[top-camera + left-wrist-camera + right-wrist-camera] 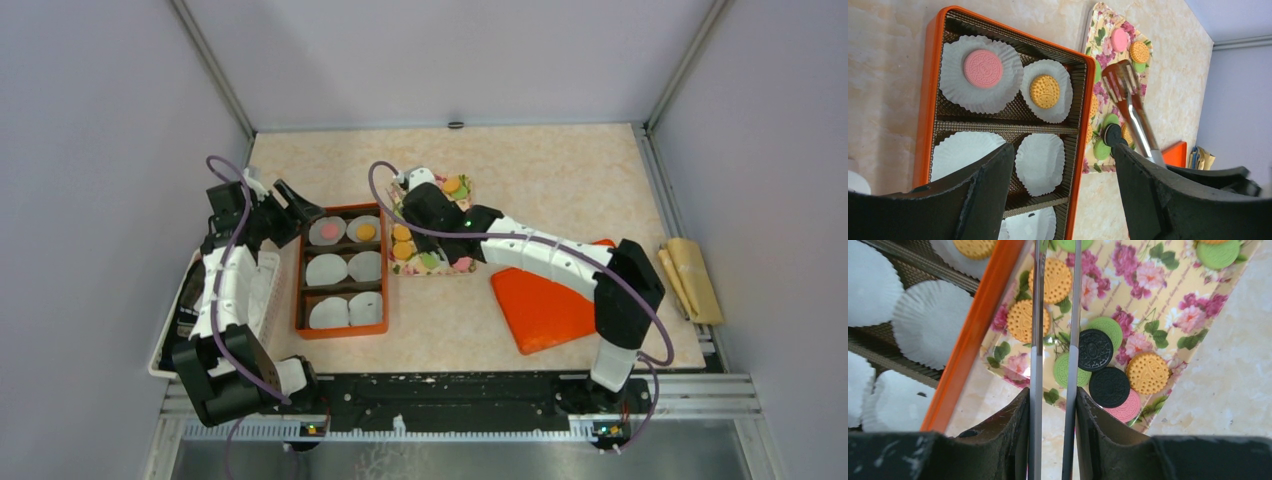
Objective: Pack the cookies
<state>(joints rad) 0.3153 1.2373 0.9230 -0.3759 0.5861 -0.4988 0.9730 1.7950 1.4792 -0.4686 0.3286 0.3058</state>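
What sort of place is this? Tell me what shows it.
Probably a robot test booth, not a kitchen: plain walls box in the table, a left arm and right arm are bolted to a rail, cookies lie on a flowered tray.

Top view overhead, far; 2 wrist views close, sharing floral tray (1168,275), orange box (979,325).

I work in a robot test cell, a lab kind of place and not a home. Plain pale walls (90,150) close the table (560,170) on three sides, and metal frame posts (213,65) stand in the far corners. My left arm (230,290) and my right arm (550,255) are bolted to a black rail (450,388) at the near edge, and purple cables (371,190) run loose along them.
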